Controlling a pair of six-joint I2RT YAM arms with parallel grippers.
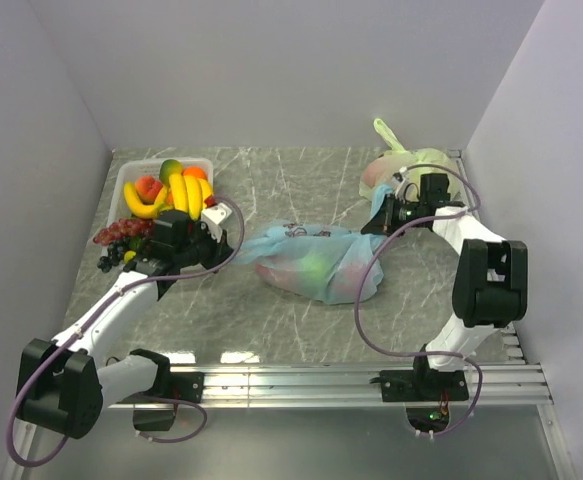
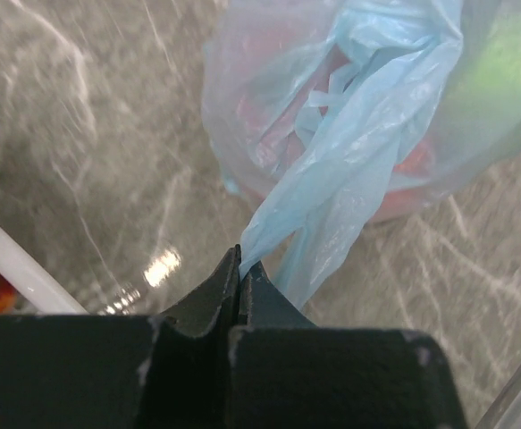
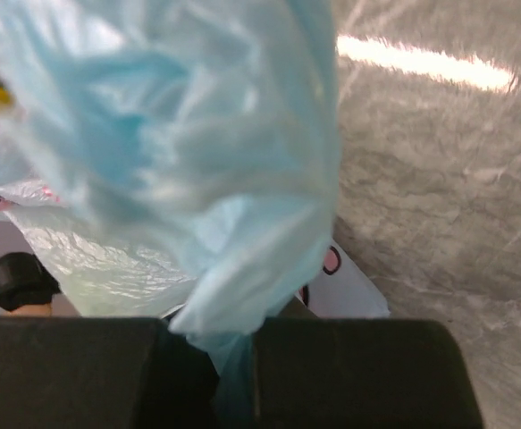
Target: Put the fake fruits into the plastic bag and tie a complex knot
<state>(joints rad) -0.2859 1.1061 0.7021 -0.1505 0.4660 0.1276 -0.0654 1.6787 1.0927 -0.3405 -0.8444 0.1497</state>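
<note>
— Top view: what lies on the grey marbled table (image 1: pixel 271 320)?
— The bag (image 1: pixel 311 265), mid-table, with fruits (image 1: pixel 171 190) piled to its left. The left gripper (image 1: pixel 235 238) clamps its left end, the right gripper (image 1: pixel 379 222) its right end.
— Left wrist view?
— Jaws pinched tight on the bag.
— Right wrist view?
— Bag film bunched between closed jaws.

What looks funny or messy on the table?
The dark grapes lie on the table beside the white bin, not inside with the bananas. The blue bag is stretched sideways between the left tool and right tool, each pinching one end.
</note>
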